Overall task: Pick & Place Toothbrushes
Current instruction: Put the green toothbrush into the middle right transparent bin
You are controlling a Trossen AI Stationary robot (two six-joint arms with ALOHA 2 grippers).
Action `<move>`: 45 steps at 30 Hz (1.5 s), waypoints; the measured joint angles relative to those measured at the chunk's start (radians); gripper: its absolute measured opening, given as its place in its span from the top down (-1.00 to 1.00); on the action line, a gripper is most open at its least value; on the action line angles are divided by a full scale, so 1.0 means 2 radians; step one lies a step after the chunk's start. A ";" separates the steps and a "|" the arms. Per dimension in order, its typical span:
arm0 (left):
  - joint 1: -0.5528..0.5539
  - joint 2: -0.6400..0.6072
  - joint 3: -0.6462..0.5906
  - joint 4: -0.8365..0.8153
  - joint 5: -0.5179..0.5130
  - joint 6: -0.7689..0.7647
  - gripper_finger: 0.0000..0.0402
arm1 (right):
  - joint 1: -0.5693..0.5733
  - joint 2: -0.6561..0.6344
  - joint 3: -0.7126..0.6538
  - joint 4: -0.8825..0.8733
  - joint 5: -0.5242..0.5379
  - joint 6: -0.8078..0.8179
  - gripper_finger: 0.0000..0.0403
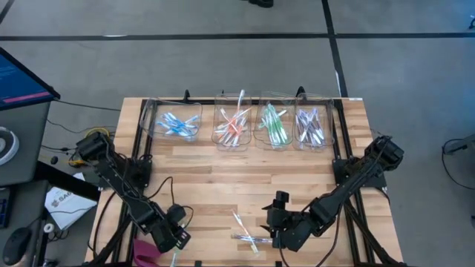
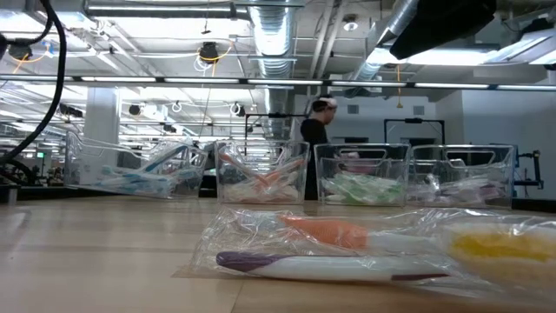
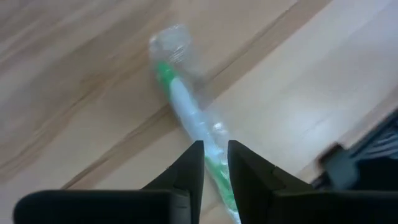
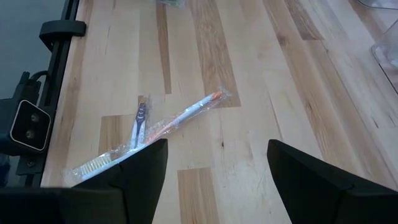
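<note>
The left end effector point(image 3: 216, 163), at the desk's point(image 1: 200, 185) front-left edge, is closing above a green toothbrush point(image 3: 186, 112) whose lower end is visible between its fingers. The right end effector point(image 4: 214, 165) hangs released beside two wrapped toothbrushes point(image 4: 165, 124) near the front edge, partly cut off.

No legible text, labels or numbers on anything except the partly readable lettering on the white box at the left.

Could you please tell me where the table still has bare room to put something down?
The wide strip between the four bins and the grippers is bare. It is crowded near the front edge: loose toothbrushes lie beside the right gripper, and the left gripper straddles a green toothbrush.
</note>
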 joint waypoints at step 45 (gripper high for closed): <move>0.013 0.036 0.000 0.033 -0.020 0.023 0.42 | 0.004 0.000 0.000 0.000 -0.007 0.000 -0.34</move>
